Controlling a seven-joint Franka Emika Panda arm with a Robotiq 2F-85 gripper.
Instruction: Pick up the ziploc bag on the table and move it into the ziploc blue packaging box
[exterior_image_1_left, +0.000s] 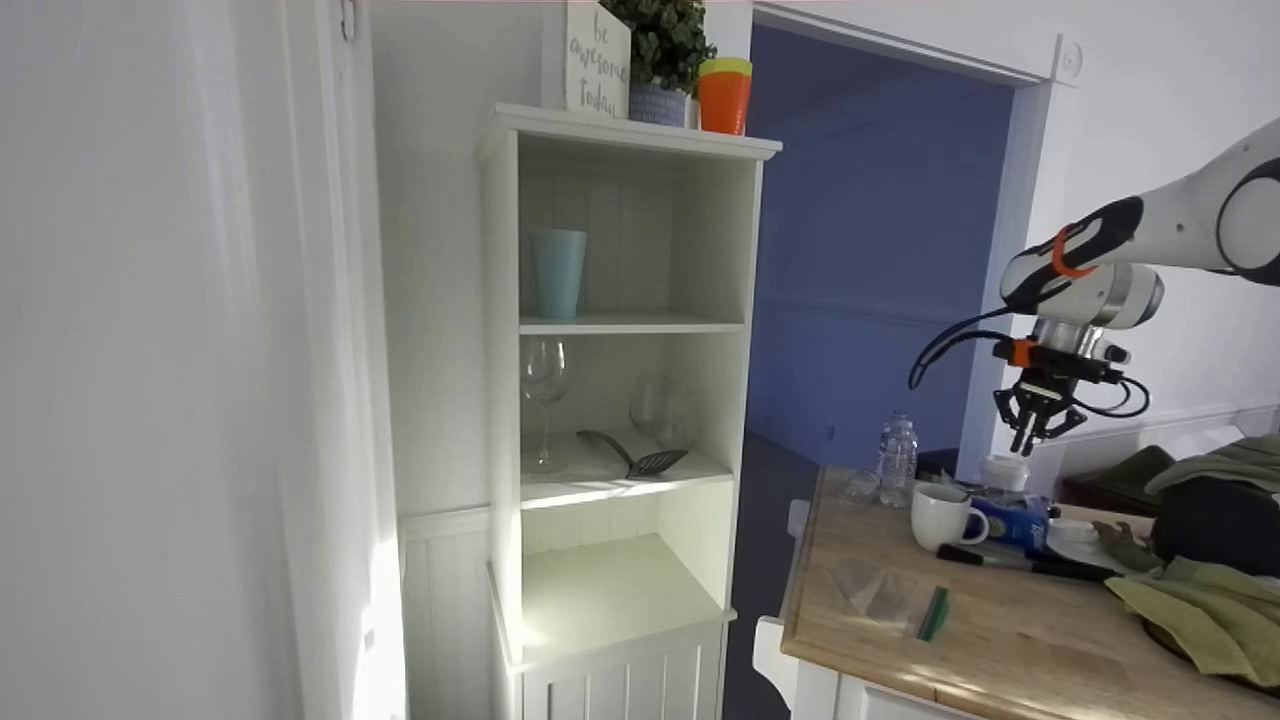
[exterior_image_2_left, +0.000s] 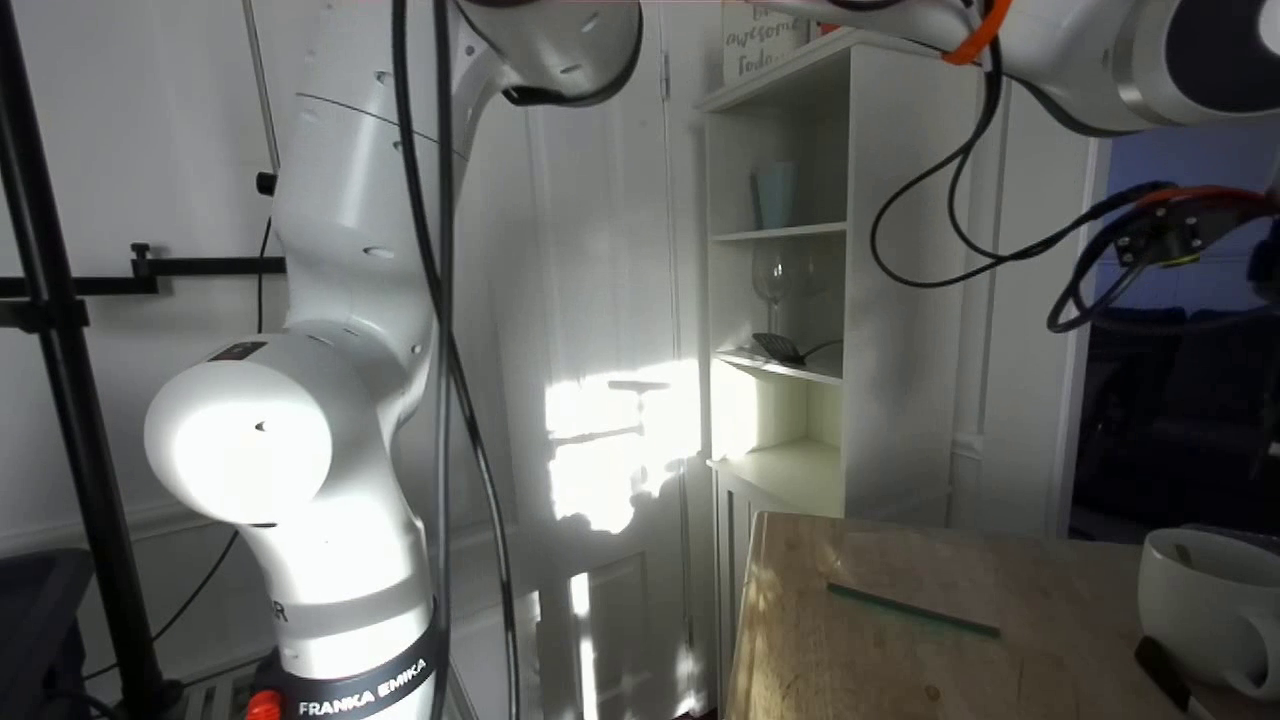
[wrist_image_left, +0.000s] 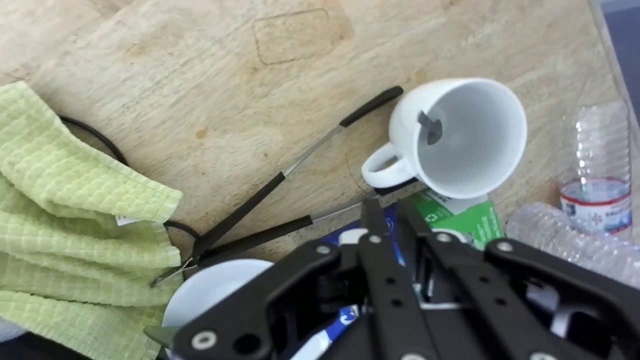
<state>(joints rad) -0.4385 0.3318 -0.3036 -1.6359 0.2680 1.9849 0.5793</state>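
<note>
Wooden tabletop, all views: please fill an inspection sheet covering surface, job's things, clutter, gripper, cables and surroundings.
Surface: wooden tabletop, faint rectangular mark
Job's things: green-edged ziploc bag lying on the tabletop; blue packaging box beside the white mug
Clutter: white mug, black-handled tongs, green waffle towel, plastic bottles
Gripper: above the tabletop, narrowly open, nothing seen in its grip
Cables: black, looped beside the arm
Surroundings: white shelf cabinet, doorway

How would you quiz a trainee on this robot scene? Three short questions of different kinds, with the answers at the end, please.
1. What colour is the strip on the ziploc bag lying on the table?
2. True or false: the gripper hangs above the table, not touching the ziploc bag.
3. Which shares a shelf with the dark spatula: A, white mug; B, wine glass; C, orange cup?
Key: 1, green; 2, true; 3, B.
</note>
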